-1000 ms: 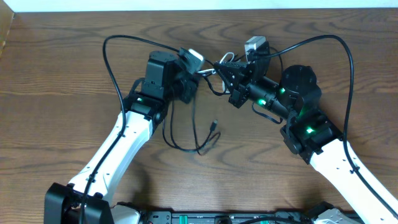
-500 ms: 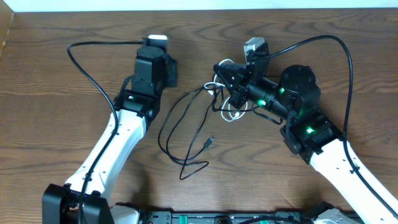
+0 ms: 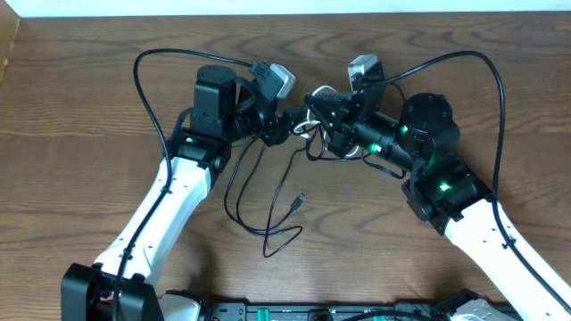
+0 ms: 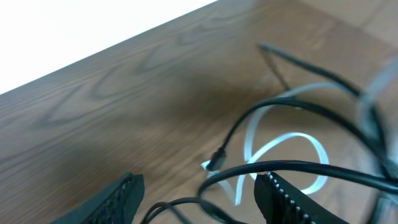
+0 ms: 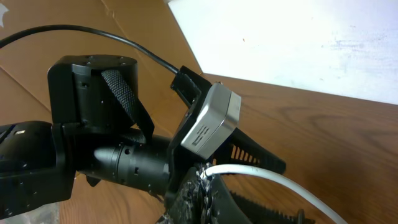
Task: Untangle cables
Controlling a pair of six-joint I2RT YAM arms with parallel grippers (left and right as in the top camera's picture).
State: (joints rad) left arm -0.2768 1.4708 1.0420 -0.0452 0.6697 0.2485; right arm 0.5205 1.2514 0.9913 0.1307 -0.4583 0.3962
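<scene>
Several thin black cables [image 3: 299, 202] hang in loose loops from between the two grippers down onto the table; one small plug end lies free. A white cable [image 3: 310, 114] is mixed in with them at the top. My left gripper [image 3: 287, 123] is open, and in the left wrist view black cables [image 4: 298, 167] and the white cable [image 4: 249, 140] run between and past its fingers [image 4: 199, 186]. My right gripper [image 3: 316, 118] is shut on the white cable [image 5: 261, 175] at its fingertips [image 5: 205, 177], right beside the left gripper.
The wooden table [image 3: 80, 134] ends at a white edge along the back [image 3: 285, 7]. Thick black arm cables [image 3: 147, 80] arch above both arms. The left arm's wrist and camera housing [image 5: 208, 121] fill the right wrist view.
My left gripper swung from the left back to the right, up against the right gripper and the cable bundle. The hanging black loops shifted a little. The right gripper stayed put.
</scene>
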